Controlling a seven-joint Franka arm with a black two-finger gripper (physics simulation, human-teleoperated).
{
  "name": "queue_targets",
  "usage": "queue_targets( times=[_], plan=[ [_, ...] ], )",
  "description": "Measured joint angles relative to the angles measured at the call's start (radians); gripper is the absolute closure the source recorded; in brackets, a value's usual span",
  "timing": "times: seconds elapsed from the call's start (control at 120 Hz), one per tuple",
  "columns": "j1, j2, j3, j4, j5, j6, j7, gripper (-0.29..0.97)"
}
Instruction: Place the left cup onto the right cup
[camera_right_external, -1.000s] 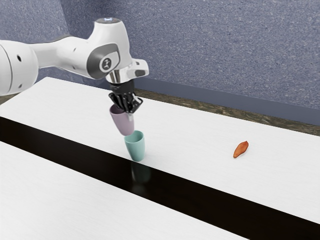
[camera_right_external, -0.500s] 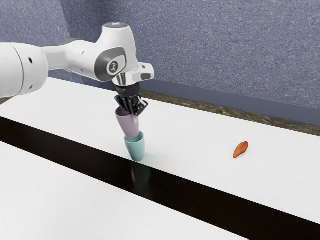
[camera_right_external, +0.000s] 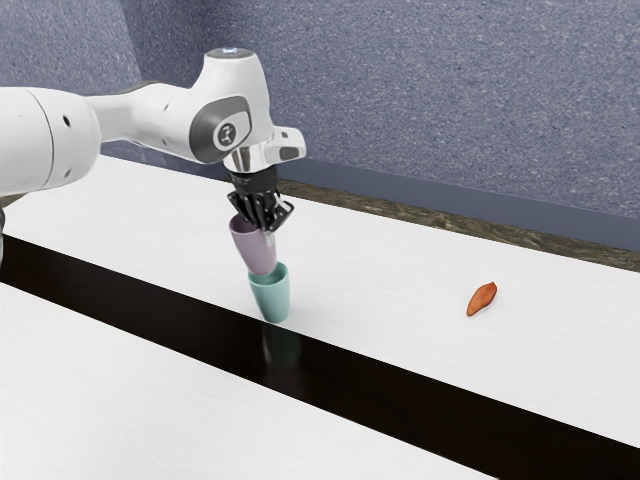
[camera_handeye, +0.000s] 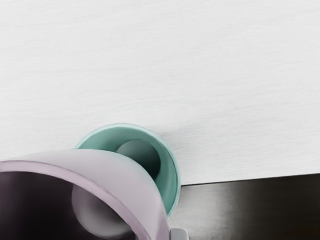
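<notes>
My black gripper is shut on the rim of a mauve cup, which hangs tilted with its base dipping into the mouth of a teal cup. The teal cup stands upright on the white table at the edge of a black stripe. In the wrist view the mauve cup looms large just under my hand, and the teal cup opens beneath it, its inside partly covered by the mauve wall.
A small orange object lies on the white tabletop toward the exterior view's right. A wide black stripe crosses the table diagonally in front of the cups. A grey wall rises behind the table.
My hand has carried the mauve cup toward the exterior view's right and down, from just above the teal cup's mouth to where its base dips in. The last half second shows almost no motion.
</notes>
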Motion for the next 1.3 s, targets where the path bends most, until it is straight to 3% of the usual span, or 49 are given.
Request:
queue_targets(
  times=[0.975, 1.3],
  plan=[
    [0.014, 0.086, -0.021, 0.048, 0.014, -0.015, 0.000, 0.78],
    [0.013, 0.087, -0.021, 0.051, -0.003, -0.014, 0.003, 0.25]
  ],
)
